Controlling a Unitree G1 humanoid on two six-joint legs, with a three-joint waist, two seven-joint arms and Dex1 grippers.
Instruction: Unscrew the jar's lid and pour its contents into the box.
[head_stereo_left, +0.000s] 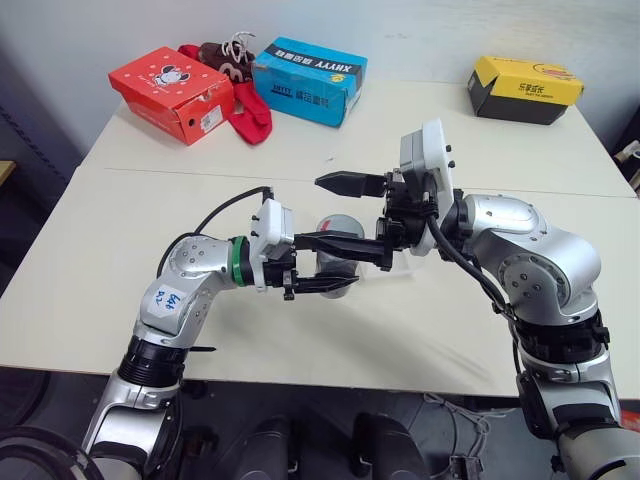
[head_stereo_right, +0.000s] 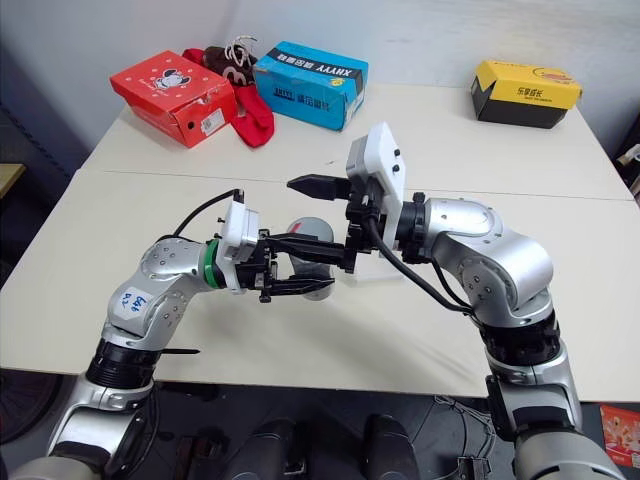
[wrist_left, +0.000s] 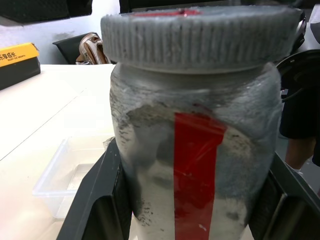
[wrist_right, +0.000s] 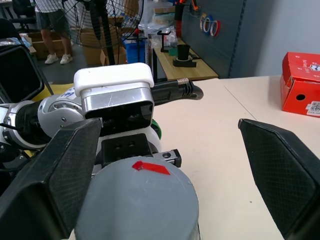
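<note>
The silver-grey jar (wrist_left: 195, 165) with its red stripe stands upright above the table's middle, and my left gripper (head_stereo_left: 352, 262) is shut on its body from the left. The ribbed grey lid (wrist_right: 145, 200) with a red mark sits on the jar. My right gripper (wrist_right: 169, 132) reaches in from the right at lid height. It is open, with one finger (wrist_right: 50, 175) close beside the lid and the other finger (wrist_right: 280, 175) well clear of it. The clear plastic box (wrist_left: 65, 175) rests on the table just past the jar. The contents are hidden inside the jar.
A red shoebox (head_stereo_left: 172, 92), a blue one (head_stereo_left: 308, 78) and a yellow one (head_stereo_left: 525, 88) stand along the far table. A red cloth and a shoe (head_stereo_left: 240, 100) lie between the red and blue boxes. A person (wrist_right: 50, 20) stands far off.
</note>
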